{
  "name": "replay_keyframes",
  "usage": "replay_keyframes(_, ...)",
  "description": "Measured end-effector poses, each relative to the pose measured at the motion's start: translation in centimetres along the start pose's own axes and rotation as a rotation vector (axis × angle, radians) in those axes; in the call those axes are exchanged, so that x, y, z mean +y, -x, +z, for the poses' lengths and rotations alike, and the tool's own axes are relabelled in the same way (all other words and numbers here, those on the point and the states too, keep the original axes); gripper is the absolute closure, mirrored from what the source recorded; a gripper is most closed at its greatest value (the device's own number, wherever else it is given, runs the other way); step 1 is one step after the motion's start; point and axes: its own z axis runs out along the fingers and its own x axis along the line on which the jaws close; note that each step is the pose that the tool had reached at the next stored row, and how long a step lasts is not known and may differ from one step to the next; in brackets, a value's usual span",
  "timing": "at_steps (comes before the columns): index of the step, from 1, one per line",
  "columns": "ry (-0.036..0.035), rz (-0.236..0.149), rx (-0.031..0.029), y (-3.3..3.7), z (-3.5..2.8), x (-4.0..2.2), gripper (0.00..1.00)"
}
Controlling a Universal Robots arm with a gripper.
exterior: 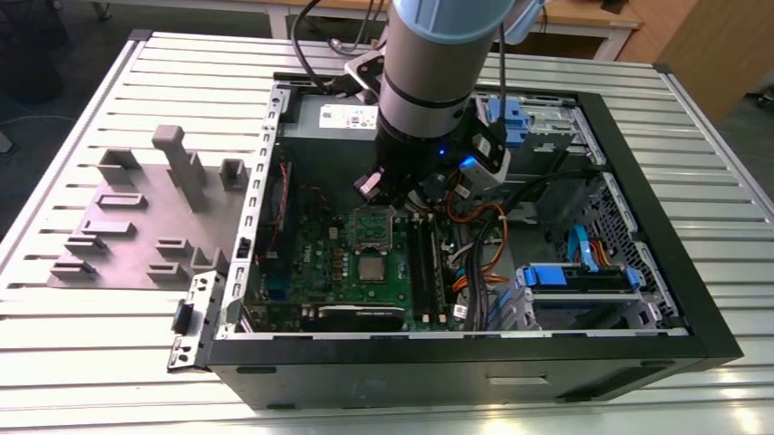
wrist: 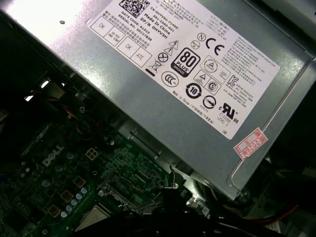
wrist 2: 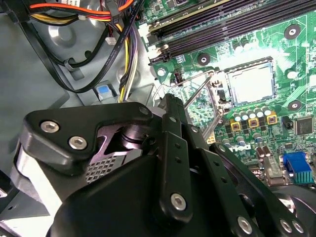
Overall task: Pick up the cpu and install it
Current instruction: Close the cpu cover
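Observation:
In the exterior view the cpu (exterior: 369,268), a small dull silver square, lies flat on the green motherboard (exterior: 317,263) inside the open computer case. It sits just on the near side of the socket (exterior: 368,227), whose metal frame stands open. My gripper (exterior: 382,190) hangs under the arm's thick wrist, above the far edge of the socket and away from the cpu. In the second wrist view the gripper's black linkage (wrist 2: 173,173) fills the foreground, with the open socket (wrist 2: 249,84) and its thin lever (wrist 2: 197,94) beyond it.
The labelled grey power supply (wrist: 197,74) sits close behind the socket. Orange and black cables (exterior: 474,227) run beside the memory slots (wrist 2: 222,24). Blue drive brackets (exterior: 581,276) fill the case's right. A grey plastic fixture (exterior: 145,217) stands on the slatted table at the exterior view's left.

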Motion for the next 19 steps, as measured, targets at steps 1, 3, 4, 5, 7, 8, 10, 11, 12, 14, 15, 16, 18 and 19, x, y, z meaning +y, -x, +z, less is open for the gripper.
replay_keyframes(1,0.0,0.0,0.0001,-0.02,-0.01,-0.02,0.89)
replay_keyframes(3,0.0,0.0,0.0,-0.05,-0.01,-0.07,0.89)
replay_keyframes(4,0.0,0.0,0.0,-0.07,-0.02,-0.1,0.89)
replay_keyframes(5,0.0,0.0,0.0001,-0.1,-0.03,-0.14,0.89)
replay_keyframes(7,0.0,0.0,0.0001,-0.15,-0.05,-0.19,0.89)
replay_keyframes(8,0.0,0.0,0.0,-0.17,-0.05,-0.22,0.89)
replay_keyframes(10,0.0,0.0,0.0001,-0.2,-0.06,-0.26,0.89)
replay_keyframes(11,0.0001,0.0,0.0,-0.21,-0.06,-0.27,0.89)
replay_keyframes(12,0.0001,0.0,0.0,-0.21,-0.06,-0.28,0.89)
replay_keyframes(14,0.0,0.0,0.0,-0.21,-0.06,-0.28,0.89)
replay_keyframes(15,0.0001,0.0,0.0,-0.22,-0.06,-0.28,0.89)
replay_keyframes(16,0.0,0.0,0.0,-0.22,-0.06,-0.28,0.89)
replay_keyframes(18,0.0,0.0,0.0001,-0.22,-0.06,-0.29,0.89)
replay_keyframes(19,0.0,0.0,0.0,-0.22,-0.07,-0.29,0.89)
